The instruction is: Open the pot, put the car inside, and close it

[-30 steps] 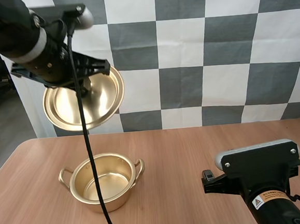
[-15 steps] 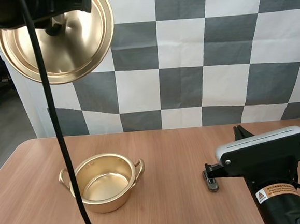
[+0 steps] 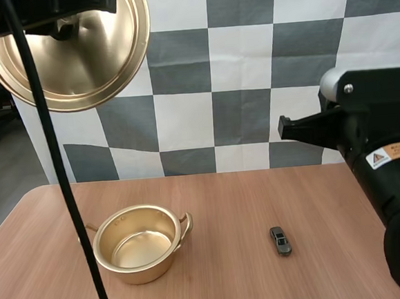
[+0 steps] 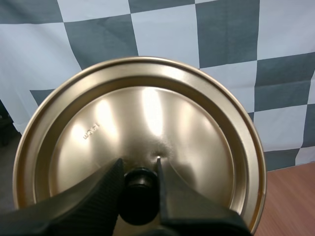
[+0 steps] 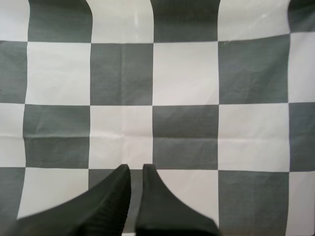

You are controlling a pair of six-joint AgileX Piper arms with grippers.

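Note:
A golden lid (image 3: 68, 52) hangs high above the table's left side, tilted so its top faces me. My left gripper (image 4: 139, 169) is shut on the lid's black knob (image 4: 140, 196), one finger on each side. The open golden pot (image 3: 137, 244) stands on the table at the left, with nothing inside. A small dark toy car (image 3: 281, 241) lies on the table to the right of the pot. My right arm (image 3: 374, 156) is raised at the right, well above the car. In the right wrist view my right gripper (image 5: 136, 169) is slightly open and holds nothing, facing the backdrop.
The wooden table (image 3: 224, 196) runs across the high view, with bare wood between pot and car and around them. Its far edge lies just behind the pot.
The left arm lifted the lid from just above the pot to high up. The right arm rose from low over the table, uncovering the car lying there.

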